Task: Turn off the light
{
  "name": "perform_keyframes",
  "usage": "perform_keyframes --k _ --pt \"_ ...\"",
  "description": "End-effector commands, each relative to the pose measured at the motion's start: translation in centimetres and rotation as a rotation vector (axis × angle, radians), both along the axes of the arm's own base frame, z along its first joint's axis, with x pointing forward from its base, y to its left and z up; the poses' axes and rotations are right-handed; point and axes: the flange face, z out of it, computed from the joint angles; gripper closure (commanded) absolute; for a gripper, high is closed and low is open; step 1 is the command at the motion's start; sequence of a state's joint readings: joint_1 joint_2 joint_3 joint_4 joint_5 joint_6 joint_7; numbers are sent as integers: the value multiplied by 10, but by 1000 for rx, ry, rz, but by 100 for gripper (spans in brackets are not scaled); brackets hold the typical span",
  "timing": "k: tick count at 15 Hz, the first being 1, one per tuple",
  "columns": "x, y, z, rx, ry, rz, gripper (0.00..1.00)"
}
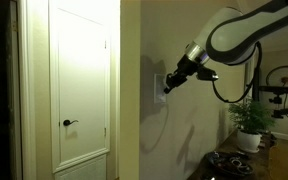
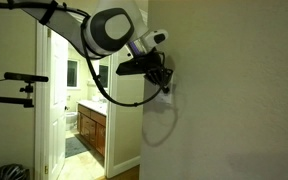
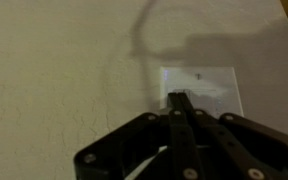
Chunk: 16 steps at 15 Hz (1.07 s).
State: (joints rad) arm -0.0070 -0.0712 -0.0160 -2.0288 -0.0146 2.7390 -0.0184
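Observation:
The light switch is a small white plate on the beige wall; it shows in the wrist view point(image 3: 206, 86) and, partly hidden by the gripper, in both exterior views point(image 1: 159, 81) point(image 2: 165, 96). No lamp is in view. My gripper point(image 3: 177, 99) is shut, its two fingers pressed together, and the fingertips sit at the plate's lower left edge, touching or almost touching it. In the exterior views the gripper point(image 1: 167, 87) point(image 2: 164, 88) points straight at the wall at the switch.
A white door with a black lever point(image 1: 69, 123) stands beside the wall corner. A potted plant point(image 1: 250, 122) and dark objects sit on a counter below the arm. An open doorway shows a bathroom cabinet point(image 2: 91, 133). A cable loop hangs under the wrist.

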Motion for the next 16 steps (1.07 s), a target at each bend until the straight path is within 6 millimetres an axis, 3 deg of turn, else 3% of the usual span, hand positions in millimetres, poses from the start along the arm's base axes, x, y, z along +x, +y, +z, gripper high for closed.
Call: perform_keyframes --k 1,16 --pt "-20 -5 -4 -17 12 -19 96" --pt "-19 11 4 -5 -8 7 96"
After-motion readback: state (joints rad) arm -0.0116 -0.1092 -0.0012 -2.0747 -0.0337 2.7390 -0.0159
